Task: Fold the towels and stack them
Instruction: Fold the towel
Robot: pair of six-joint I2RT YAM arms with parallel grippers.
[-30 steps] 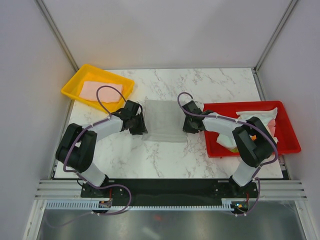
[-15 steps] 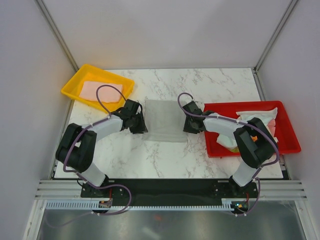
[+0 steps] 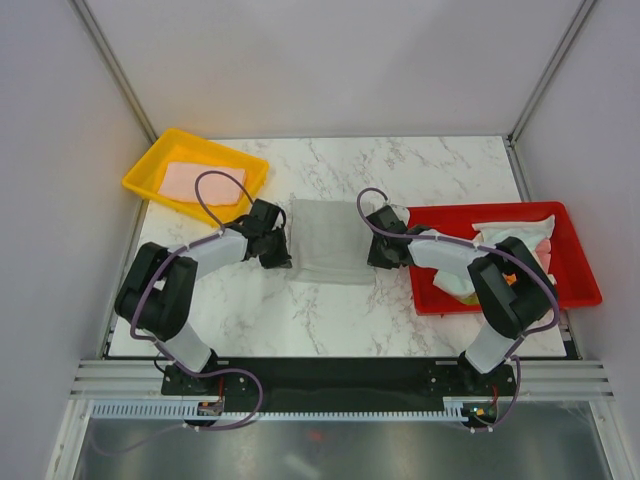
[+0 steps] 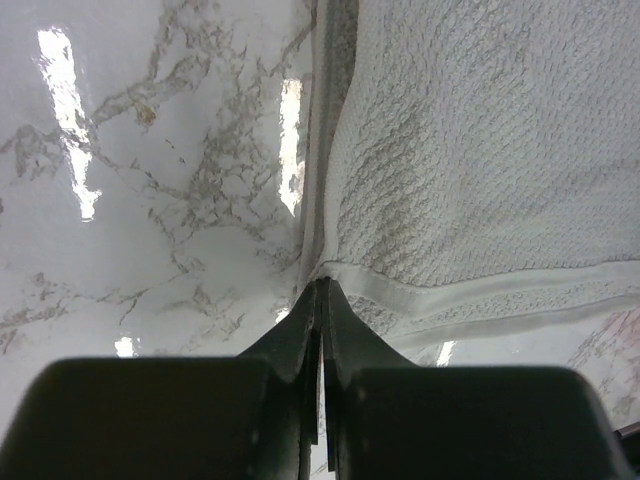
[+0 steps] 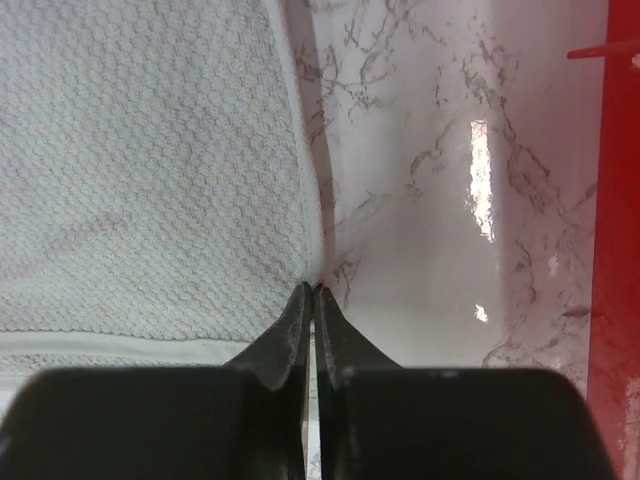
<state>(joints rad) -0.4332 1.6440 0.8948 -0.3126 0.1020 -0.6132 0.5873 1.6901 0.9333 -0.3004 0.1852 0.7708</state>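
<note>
Left gripper [image 4: 320, 285] and right gripper [image 5: 313, 290]: jaws pressed together, tips at opposite side edges of the grey towel [image 3: 328, 240], which lies flat at mid-table. Bare marble [image 3: 430, 170] lies beyond it. The overhead view alone shows the yellow tray [image 3: 140, 180]. The wrist views alone show the tips meeting the hems.

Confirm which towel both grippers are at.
The grey towel lying flat mid-table; the pink towel is in the yellow tray, the rest heaped in the red tray.
</note>
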